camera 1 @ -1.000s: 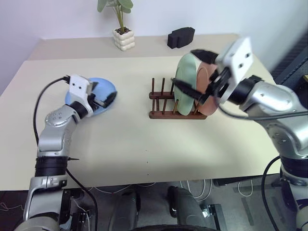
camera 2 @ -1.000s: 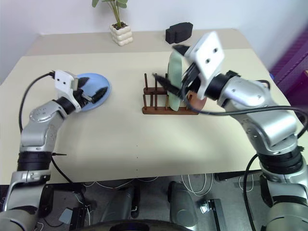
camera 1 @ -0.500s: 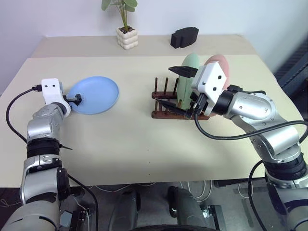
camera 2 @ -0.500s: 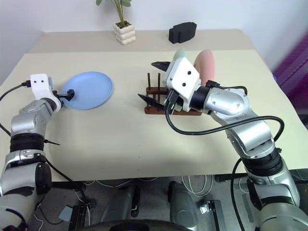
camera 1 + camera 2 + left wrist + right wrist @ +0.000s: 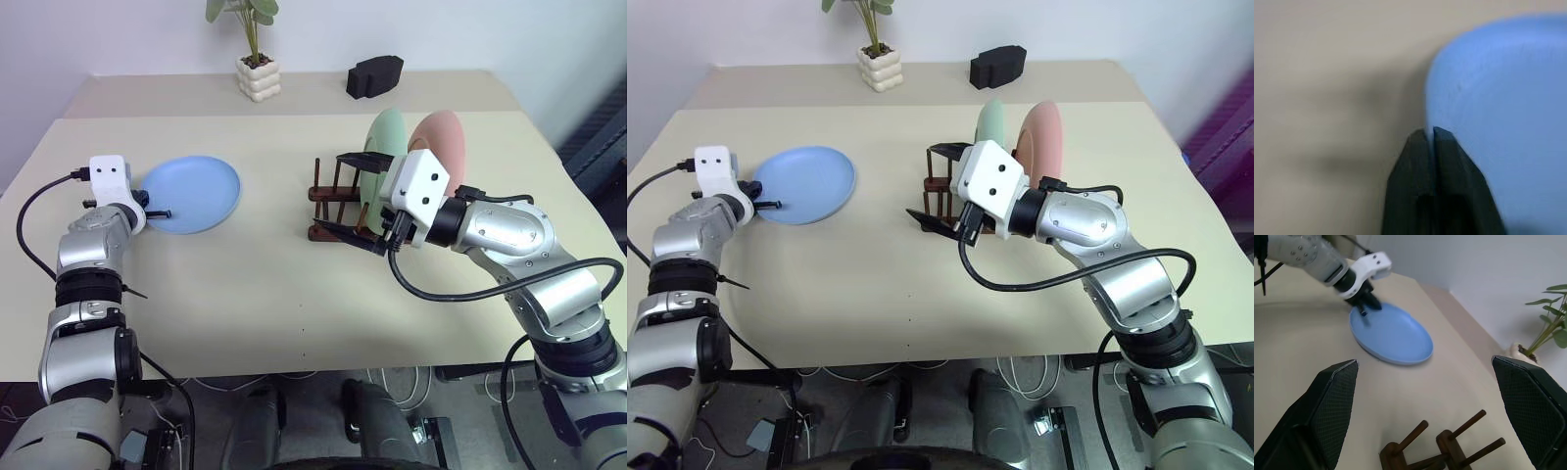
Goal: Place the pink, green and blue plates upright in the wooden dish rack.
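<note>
Two plates already stand racked; left gripper (image 5: 1430, 133) pinches the blue plate (image 5: 196, 193) rim near the worktop's left edge, right gripper (image 5: 351, 196) spread. Lift it slowly, keeping the pinch firm.

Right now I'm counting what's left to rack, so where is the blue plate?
The blue plate lies flat on the table's left side, well left of the wooden dish rack, its near-left rim pinched in the left claw.

Blue plate (image 5: 193, 193); green plate (image 5: 383, 147); pink plate (image 5: 440, 145); dark reddish-brown dish rack (image 5: 338, 201); beige table (image 5: 245, 294); black block (image 5: 373, 75); cream pot (image 5: 259, 78) with green plant (image 5: 245, 12); black gripper fingers (image 5: 1330, 411)
</note>
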